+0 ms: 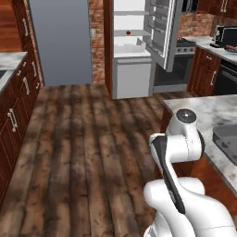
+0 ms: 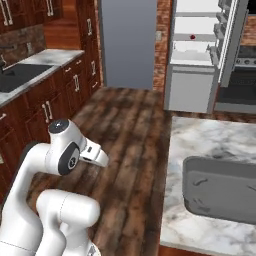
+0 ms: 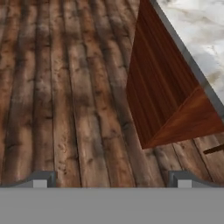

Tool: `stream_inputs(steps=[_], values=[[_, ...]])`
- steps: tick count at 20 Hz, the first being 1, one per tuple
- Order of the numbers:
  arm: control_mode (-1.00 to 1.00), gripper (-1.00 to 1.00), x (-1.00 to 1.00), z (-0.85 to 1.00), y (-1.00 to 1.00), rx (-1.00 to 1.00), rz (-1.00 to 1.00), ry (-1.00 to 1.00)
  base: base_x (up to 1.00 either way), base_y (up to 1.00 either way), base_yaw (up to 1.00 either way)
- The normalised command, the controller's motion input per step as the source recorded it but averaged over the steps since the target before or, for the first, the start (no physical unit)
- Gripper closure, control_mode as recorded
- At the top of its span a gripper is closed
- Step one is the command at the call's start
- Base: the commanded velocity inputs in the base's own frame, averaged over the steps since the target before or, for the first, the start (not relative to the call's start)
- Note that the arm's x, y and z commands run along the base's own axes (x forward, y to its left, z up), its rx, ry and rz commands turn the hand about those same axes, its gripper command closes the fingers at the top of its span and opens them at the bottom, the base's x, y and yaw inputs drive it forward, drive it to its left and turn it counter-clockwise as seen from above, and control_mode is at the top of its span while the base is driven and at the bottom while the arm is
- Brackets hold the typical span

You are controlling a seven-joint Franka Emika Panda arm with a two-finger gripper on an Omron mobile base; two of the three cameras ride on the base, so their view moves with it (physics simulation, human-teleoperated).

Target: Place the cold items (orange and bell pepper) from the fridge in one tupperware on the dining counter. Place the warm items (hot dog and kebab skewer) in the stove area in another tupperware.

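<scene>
Arm folded low over the base, elbow up, hand pointed down at the floor. Gripper (image 3: 111, 180) seen in the hand view: two finger tips (image 3: 40, 180) at the bottom edge, set wide apart, as far open as they go, with nothing between them and nothing held.

Left of the fingers and straight ahead of them: bare wood plank floor (image 3: 65, 87), dark streaked boards running away from the tips. Ahead and to the right of the right tip: the corner of the dining counter (image 3: 162, 100), red-brown wood side panels meeting at an edge, marble top above. Fingers well clear of it.

Base views, left to right. Dark wood cabinets (image 1: 18, 92) along the left wall, a sink (image 2: 17, 75) set in their top. A grey panel (image 1: 60, 41) on the far wall. Then the fridge (image 1: 134, 46), door swung open, white shelves showing; a small red item (image 1: 127, 33) on a shelf, too small to name, well away from the fingers. Stove (image 1: 185, 46) just right of the fridge. Far right counter holds dark things, too small to tell. Near right, on the marble dining counter, a grey tupperware (image 2: 220, 192), open, nothing visible inside.
</scene>
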Motion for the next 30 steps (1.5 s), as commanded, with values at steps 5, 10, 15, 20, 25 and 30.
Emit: stream_inputs(steps=[5, 10, 15, 20, 25, 30], values=[[1.00, -1.00, 0.00, 0.00, 0.00, 0.00, 0.00, 0.00, 1.00, 0.20, -0.23], [1.00, -1.00, 0.00, 0.00, 0.00, 0.00, 0.00, 0.00, 1.00, 0.32, -0.23], [1.00, -1.00, 0.00, 0.00, 0.00, 0.00, 0.00, 0.00, 1.00, 0.46, -0.24], [1.00, -1.00, 0.00, 0.00, 0.00, 0.00, 0.00, 0.00, 1.00, 0.60, -0.23], [1.00, -1.00, 0.00, 0.00, 0.00, 0.00, 0.00, 0.00, 1.00, 0.59, -0.09], [1.00, -1.00, 0.00, 0.00, 0.00, 0.00, 0.00, 0.00, 1.00, 0.29, -0.01]])
